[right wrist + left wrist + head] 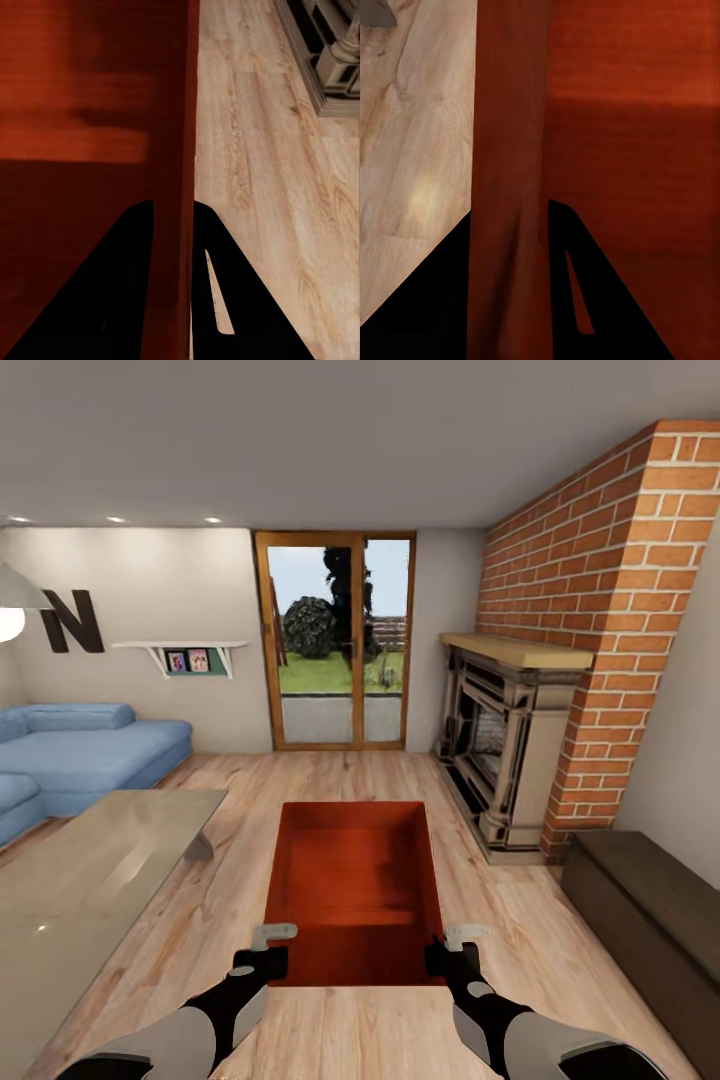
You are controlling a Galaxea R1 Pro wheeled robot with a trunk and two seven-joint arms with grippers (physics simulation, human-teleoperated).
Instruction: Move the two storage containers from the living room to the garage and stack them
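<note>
Pinching the bin point(352, 890) walls with both hands point(268, 950) point(458, 950), I am carrying it from the living room; reaching the garage comes next.

Light wood plank floor point(560, 950); sofa point(85, 755), glass-topped table point(90, 870), dark bench point(650, 930)

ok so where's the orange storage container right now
In the head view the storage container sits centre, held between the left gripper and right gripper on its side walls, above the wood floor, between the glass table and the fireplace.
</note>
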